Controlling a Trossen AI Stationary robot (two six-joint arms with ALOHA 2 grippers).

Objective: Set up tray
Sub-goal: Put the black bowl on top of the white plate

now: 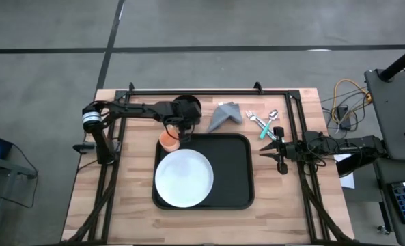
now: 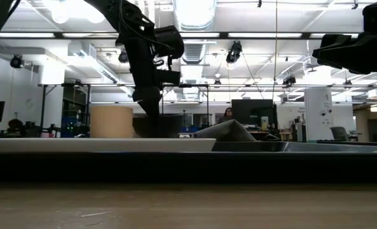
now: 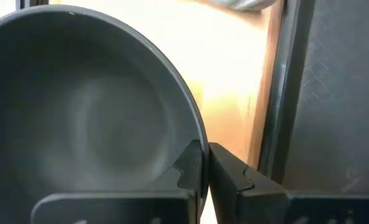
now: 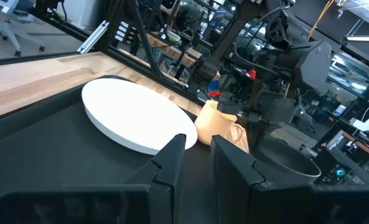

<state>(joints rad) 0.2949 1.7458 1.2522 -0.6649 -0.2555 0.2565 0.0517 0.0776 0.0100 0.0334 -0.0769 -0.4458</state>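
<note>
The black tray (image 1: 240,171) lies mid-table with a white plate (image 1: 184,178) on its left part. An orange cup (image 1: 169,139) stands at the tray's far left corner. My left gripper (image 1: 181,128) is shut on a dark bowl (image 1: 188,106) just beyond the tray's far edge. The bowl also shows in the left wrist view (image 3: 78,118) and the low view (image 2: 159,125). My right gripper (image 1: 265,150) is open and empty, level, right of the tray, pointing toward the plate (image 4: 131,121). My left gripper pinches the bowl's rim (image 3: 200,134) on the side nearest the tray, one finger (image 3: 187,168) inside the bowl and one (image 3: 231,174) outside. The fingers come from above, pointing down. The bowl stays upright; whether it rests on the table, I cannot tell.
A folded grey napkin (image 1: 224,115) lies on the wood beyond the tray's far edge. Green-handled cutlery and a spoon (image 1: 263,123) lie at the far right. A black frame rail (image 1: 209,92) runs along the table's far side.
</note>
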